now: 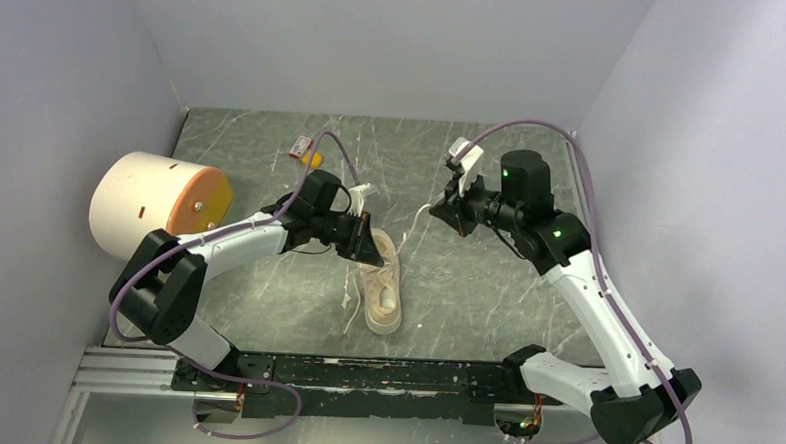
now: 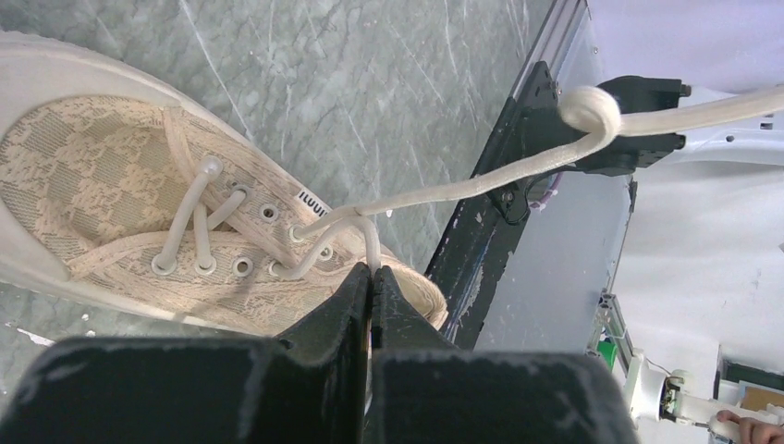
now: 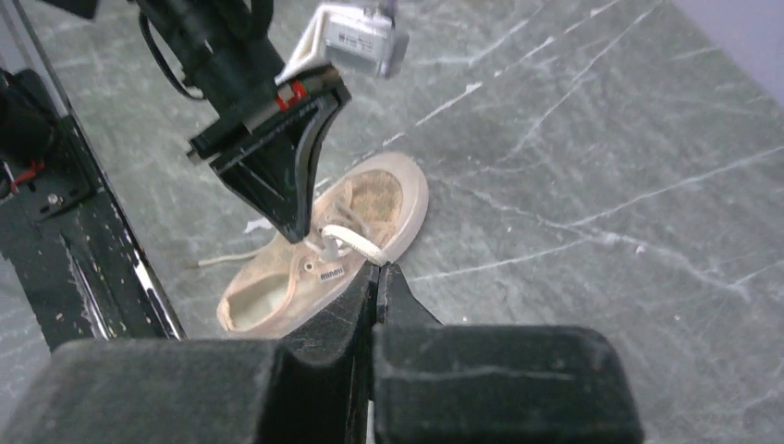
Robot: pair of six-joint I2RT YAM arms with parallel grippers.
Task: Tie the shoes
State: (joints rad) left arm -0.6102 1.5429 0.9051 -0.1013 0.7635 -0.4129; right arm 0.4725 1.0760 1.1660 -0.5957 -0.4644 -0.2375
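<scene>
The left claw (image 2: pixel 372 276) hung low over the table (image 1: pixel 486 286), clamped shut on one lace (image 2: pixel 368 239) just above the sneaker (image 1: pixel 384 292), while the right claw (image 3: pixel 377 270), off to its side, pinched the other lace (image 2: pixel 462 188), still slack, seemingly to cinch a crossing.

The sneaker (image 2: pixel 83 166) is patterned woven cloth with matt cord laces (image 2: pixel 592 109), on a matt, veined stone-look table (image 2: pixel 370 83).

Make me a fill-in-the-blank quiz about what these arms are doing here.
The left fingers pinch a white ___ at the sneaker.
The right fingers are ___, not open.
The cream-and-orange cylinder stands at the ___ of the overhead view.
Missing: lace; shut; left.
</scene>
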